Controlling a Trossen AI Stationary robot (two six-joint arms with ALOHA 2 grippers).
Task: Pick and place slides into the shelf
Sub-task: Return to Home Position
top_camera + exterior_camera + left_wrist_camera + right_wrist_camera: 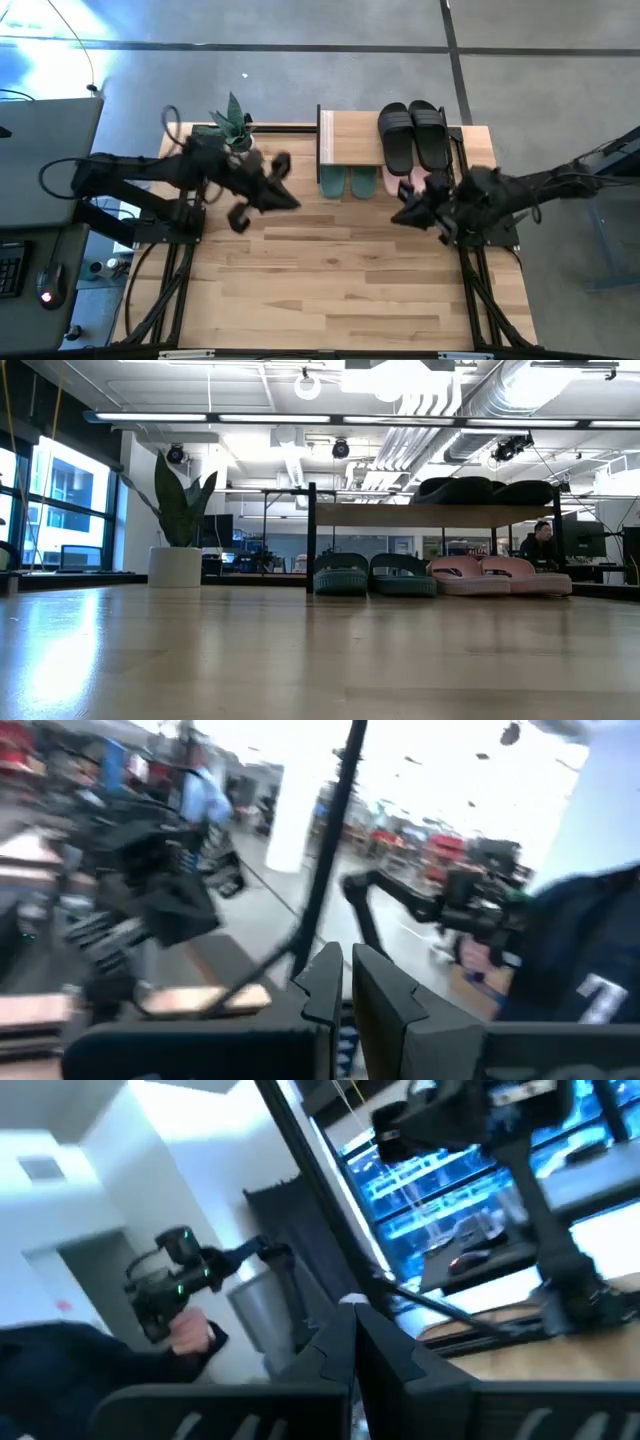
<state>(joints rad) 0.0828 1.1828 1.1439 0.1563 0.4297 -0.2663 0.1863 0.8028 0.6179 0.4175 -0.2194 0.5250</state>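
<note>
The black slides (485, 490) sit side by side on top of the shelf (400, 515), at its right end in the low view. The pink slides (500, 574) sit under the shelf, right below the black ones. All four look like they are in their place, so the job seems about done. These shoes look soft and squishy, like foam or rubber, so I think they are light and bend a bit, and they would not break if dropped. Each has a flat sole and one wide, round strap that stands up like a little bridge. That strap looks like the best spot to pinch, or else the thick side of the sole. The skin looks smooth, so it might slip a little. The teal slides (375, 575) are under the shelf too, just beside the pink ones. The shelf has a pale wood top and thin black legs. A potted plant (181, 525) stands past the shelf's other end. The left pincer (345, 960) hangs in front of the shelf near the plant end, nearly closed with a thin gap, holding nothing. The right pincer (352, 1320) hangs in front of the pink end, closed and empty. Both are up off the wooden counter (300, 660).
</note>
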